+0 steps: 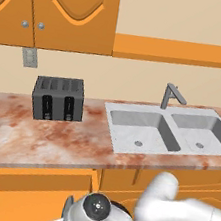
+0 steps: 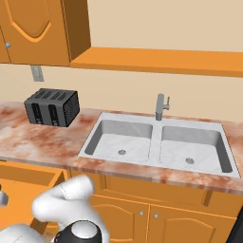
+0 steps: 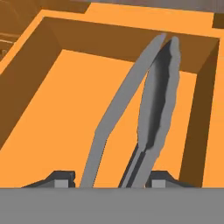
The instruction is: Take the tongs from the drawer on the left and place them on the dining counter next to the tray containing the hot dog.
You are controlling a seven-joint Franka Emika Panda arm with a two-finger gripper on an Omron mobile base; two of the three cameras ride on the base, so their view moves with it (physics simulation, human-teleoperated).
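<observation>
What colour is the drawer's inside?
Plain orange, clearest in the hand view around the tongs, drawer.

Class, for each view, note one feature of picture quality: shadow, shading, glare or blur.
Left base view: flat, even light, soft shading in the sink. Right base view: the toaster sharp, no glare. Hand view: the tongs close and slightly soft-edged; the drawer walls shaded darker than its floor.

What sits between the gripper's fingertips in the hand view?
The tongs: both arms run up between the gripper tips, over the open drawer floor.
</observation>
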